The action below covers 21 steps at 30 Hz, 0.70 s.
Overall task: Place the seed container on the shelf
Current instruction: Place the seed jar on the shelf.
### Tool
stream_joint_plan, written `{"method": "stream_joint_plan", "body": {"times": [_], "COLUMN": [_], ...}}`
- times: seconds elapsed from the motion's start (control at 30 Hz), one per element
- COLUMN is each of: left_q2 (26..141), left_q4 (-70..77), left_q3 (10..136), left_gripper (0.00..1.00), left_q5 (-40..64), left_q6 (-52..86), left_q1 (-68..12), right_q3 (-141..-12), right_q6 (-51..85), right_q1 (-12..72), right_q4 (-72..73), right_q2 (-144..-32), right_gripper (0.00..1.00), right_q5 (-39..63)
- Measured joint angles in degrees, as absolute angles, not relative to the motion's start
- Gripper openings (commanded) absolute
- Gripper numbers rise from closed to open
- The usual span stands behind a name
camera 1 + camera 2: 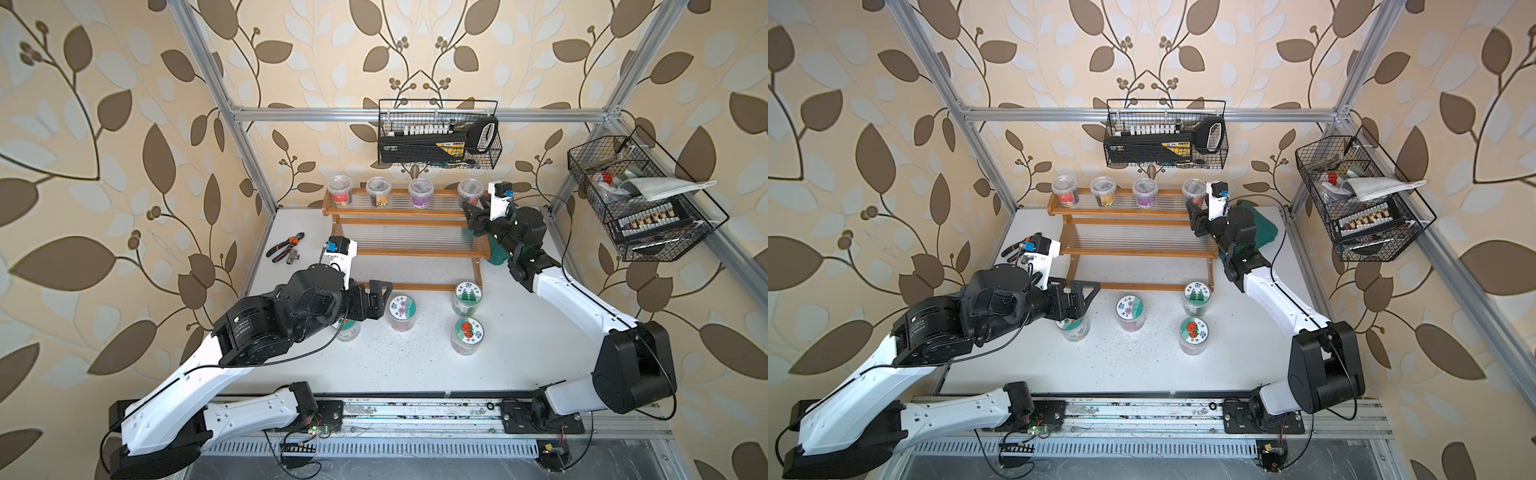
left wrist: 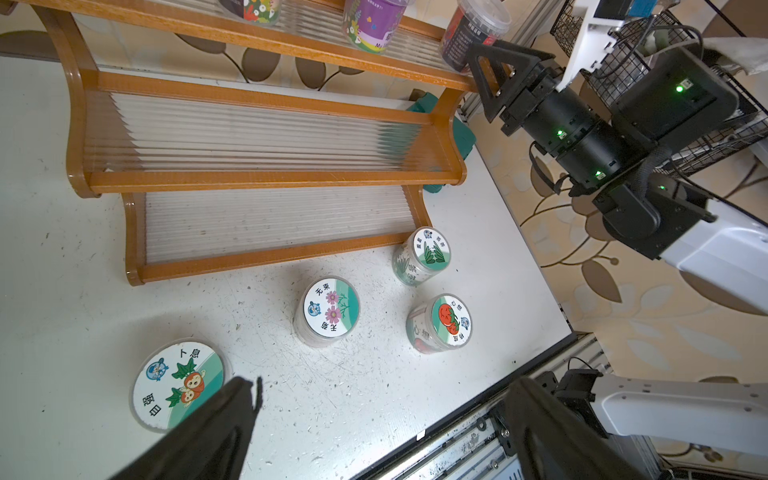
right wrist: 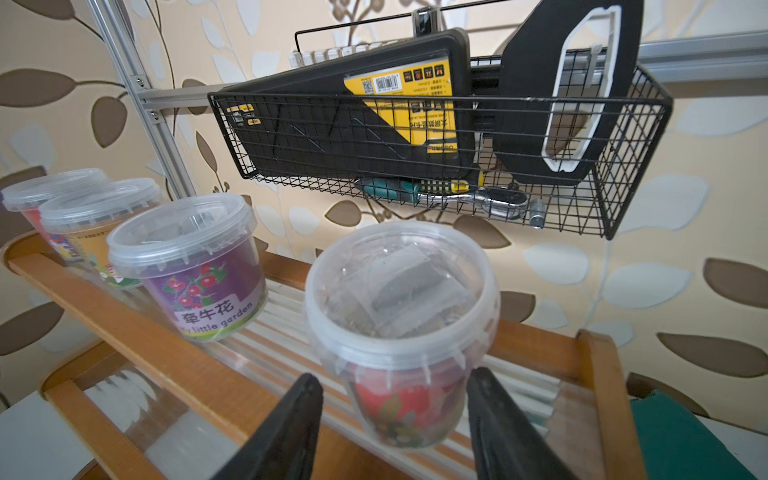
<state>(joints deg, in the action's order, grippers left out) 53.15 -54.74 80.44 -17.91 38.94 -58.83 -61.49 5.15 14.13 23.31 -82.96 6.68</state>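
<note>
The seed container (image 3: 403,316), a clear lidded tub with a red label, stands at the right end of the top tier of the shelf (image 1: 399,222); it also shows in both top views (image 1: 469,189) (image 1: 1194,189). My right gripper (image 3: 392,378) is open around its lower part, with a gap showing on each side between fingers and tub. Three more tubs (image 1: 420,191) stand in a row on the same tier. My left gripper (image 2: 386,384) is open and holds nothing, hovering over the table beside a jar with a printed lid (image 2: 178,384).
Three more printed-lid jars (image 1: 402,311) (image 1: 467,293) (image 1: 468,330) stand on the table in front of the shelf. Pliers (image 1: 286,245) lie at the back left. A green cloth (image 1: 1260,228) lies right of the shelf. Black wire baskets (image 1: 438,133) (image 1: 636,199) hang above.
</note>
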Motion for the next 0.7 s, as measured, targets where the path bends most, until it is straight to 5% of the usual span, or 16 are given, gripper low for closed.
{"method": "stream_joint_plan", "body": {"times": [0.7], "left_q2": [51.68], "left_q4": [-56.84], "left_q3": [80.34], "left_gripper": [0.98], "left_q5": [-20.49], "left_q6": [38.92], "left_q1": [-58.83], "right_q3": [-56.42], "right_q6": [10.79], "right_q1": [14.06], "right_q4": [1.06], "right_q2": [-63.2], "right_gripper": [0.95], "right_q5": [11.14]}}
